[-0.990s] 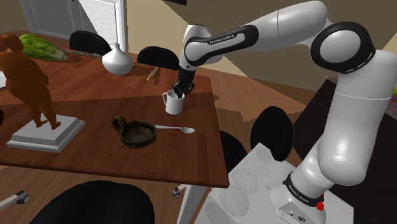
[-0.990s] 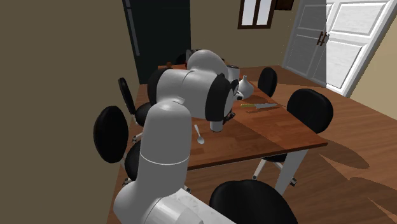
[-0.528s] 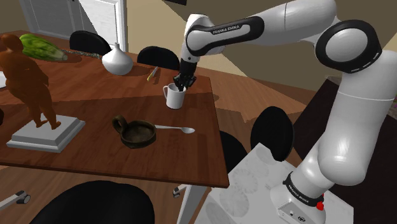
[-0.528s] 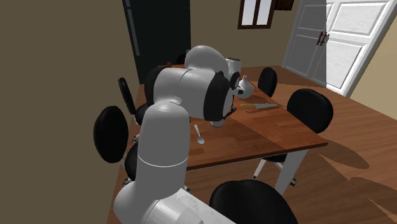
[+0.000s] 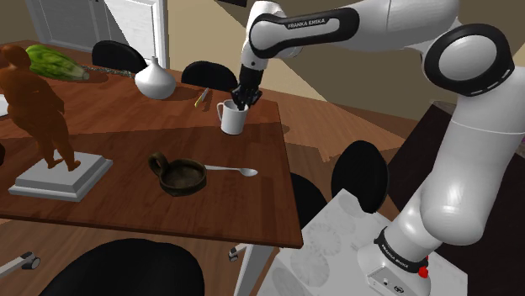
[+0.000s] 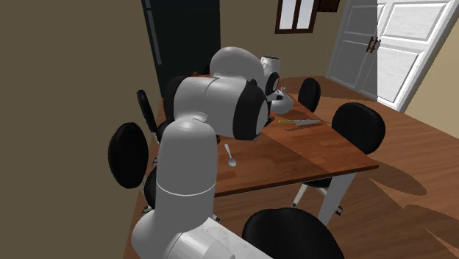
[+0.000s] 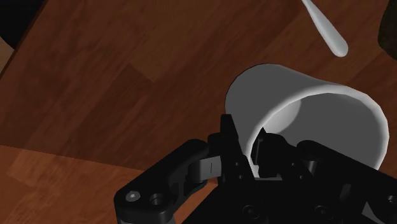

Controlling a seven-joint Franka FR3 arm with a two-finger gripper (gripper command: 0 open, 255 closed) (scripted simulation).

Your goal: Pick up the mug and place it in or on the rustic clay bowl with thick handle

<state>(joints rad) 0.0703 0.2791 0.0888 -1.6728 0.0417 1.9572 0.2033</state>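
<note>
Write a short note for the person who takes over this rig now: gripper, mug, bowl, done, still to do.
The gripper is shut on the mug at its rim, one finger inside, one outside.
The mug is white, upright, apparently just off the table.
The bowl, dark and empty, sits on the table, below and left of the mug in the shoulder view, a spoon beside it.
Done: grasp. Left: carry the mug over the bowl, lower, open.

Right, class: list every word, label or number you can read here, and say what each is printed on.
"FRANKA EMIKA": white letters on the arm's dark band, shoulder view.
Small white lettering on the dark ring at the arm's base: too small to read.
No other text is legible.
</note>
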